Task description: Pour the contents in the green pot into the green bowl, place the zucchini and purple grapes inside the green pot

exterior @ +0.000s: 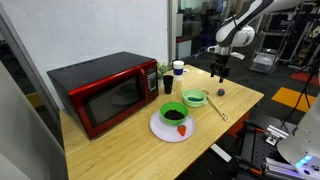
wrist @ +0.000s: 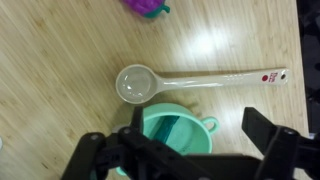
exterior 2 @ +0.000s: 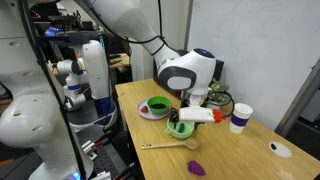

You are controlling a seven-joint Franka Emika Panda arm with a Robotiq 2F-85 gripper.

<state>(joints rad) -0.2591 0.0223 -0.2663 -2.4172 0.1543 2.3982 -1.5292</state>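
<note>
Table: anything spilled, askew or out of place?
Nothing spilled or damaged. The purple grapes lie loose on the table, apart from the green pot; a spoon lies flat beside the pot.

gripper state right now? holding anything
gripper: open, holding nothing; its jaws stand wide apart over the spoon, beside the green pot.

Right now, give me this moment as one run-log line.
fingers: open, empty | hovering over spoon, beside green pot | spoon lies between pot and purple grapes
</note>
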